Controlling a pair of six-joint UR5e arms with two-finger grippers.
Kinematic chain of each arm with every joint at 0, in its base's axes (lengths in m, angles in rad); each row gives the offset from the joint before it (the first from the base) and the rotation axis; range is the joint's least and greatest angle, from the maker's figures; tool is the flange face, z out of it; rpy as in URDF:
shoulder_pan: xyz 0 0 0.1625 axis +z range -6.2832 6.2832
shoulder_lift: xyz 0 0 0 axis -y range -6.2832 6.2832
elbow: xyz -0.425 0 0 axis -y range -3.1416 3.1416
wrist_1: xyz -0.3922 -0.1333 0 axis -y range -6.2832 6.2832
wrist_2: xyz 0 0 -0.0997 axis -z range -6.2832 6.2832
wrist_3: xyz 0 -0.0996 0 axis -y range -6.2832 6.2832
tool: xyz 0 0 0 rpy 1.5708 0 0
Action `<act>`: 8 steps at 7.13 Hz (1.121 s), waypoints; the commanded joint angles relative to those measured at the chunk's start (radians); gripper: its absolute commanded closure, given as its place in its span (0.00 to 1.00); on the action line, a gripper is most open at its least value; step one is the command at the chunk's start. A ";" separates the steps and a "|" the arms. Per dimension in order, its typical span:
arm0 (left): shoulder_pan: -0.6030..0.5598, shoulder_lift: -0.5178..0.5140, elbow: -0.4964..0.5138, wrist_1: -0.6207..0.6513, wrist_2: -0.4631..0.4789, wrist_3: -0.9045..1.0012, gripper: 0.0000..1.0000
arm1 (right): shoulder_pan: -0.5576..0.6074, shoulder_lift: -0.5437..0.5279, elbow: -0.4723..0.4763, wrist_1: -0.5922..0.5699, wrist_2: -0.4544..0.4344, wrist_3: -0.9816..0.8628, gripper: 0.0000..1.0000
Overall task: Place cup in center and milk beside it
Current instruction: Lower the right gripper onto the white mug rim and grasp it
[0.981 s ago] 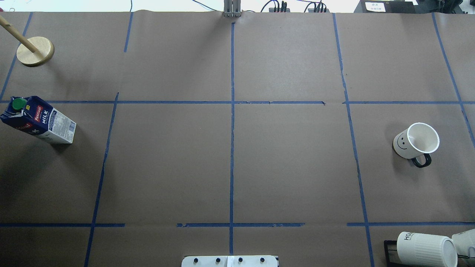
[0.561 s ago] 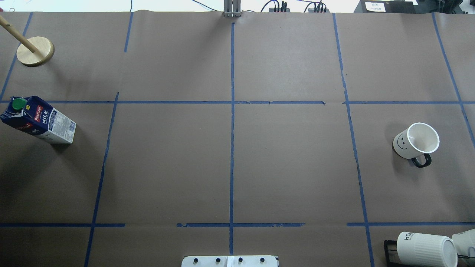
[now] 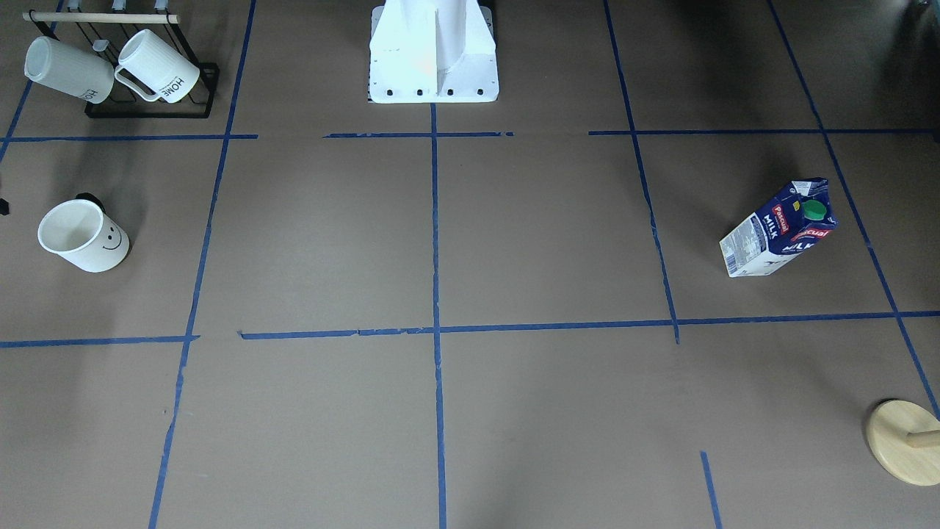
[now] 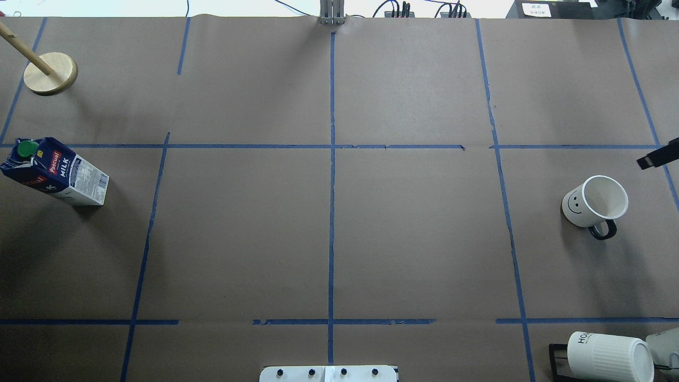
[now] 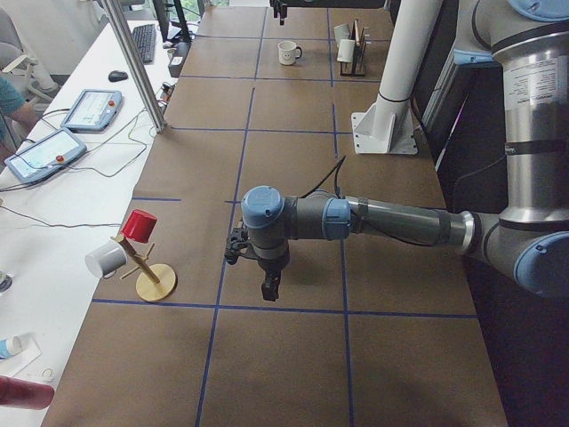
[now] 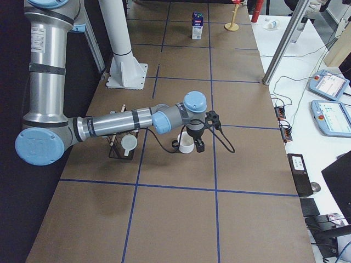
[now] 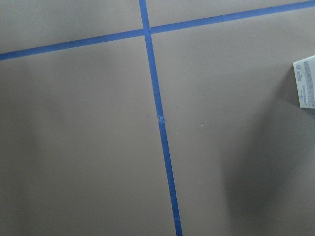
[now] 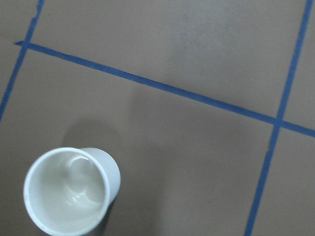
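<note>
Neither part of the task is done yet. The cup (image 4: 594, 204) stands upright just beside and below my right gripper (image 6: 196, 143), and I judge it not yet gripped. The milk (image 4: 55, 172) stands near my left gripper (image 5: 269, 283), off to one side of it. The center (image 4: 332, 228) of the taped grid lies between my two grippers, well apart from both, with neither thing on it. Both pick-ups and both placements are left to do. I cannot tell whether either gripper is open or closed. My left one shows only in the side view. My right one is a dark sliver at the overhead view's edge, and neither wrist view shows any fingers. The overhead view shows the cup's smiley face and black handle, while my right wrist view shows only its rim and hollow inside. My left wrist view catches just a corner of the carton.
</note>
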 commanded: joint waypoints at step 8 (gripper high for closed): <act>0.001 0.000 0.001 0.000 0.001 0.000 0.00 | -0.218 0.011 -0.185 0.254 -0.128 0.181 0.05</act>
